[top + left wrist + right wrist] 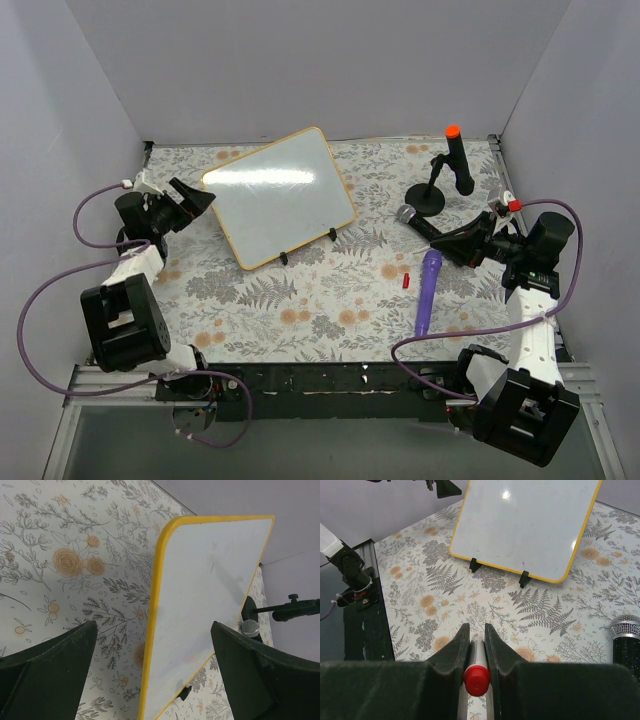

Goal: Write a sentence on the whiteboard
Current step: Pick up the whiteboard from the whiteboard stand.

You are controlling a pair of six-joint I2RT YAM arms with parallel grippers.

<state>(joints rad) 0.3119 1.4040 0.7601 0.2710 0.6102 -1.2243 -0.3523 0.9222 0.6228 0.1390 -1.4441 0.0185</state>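
Right gripper [476, 632] clamping marker [477, 679], barrel mostly hidden

No legible text; whiteboard [280, 195] blank.

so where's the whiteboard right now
In the top view the whiteboard sits far and left of centre on the table, just beyond the open jaws of the left gripper.

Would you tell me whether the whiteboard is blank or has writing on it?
Blank: the whiteboard shows only a glossy white surface with glare in every view, no written words.
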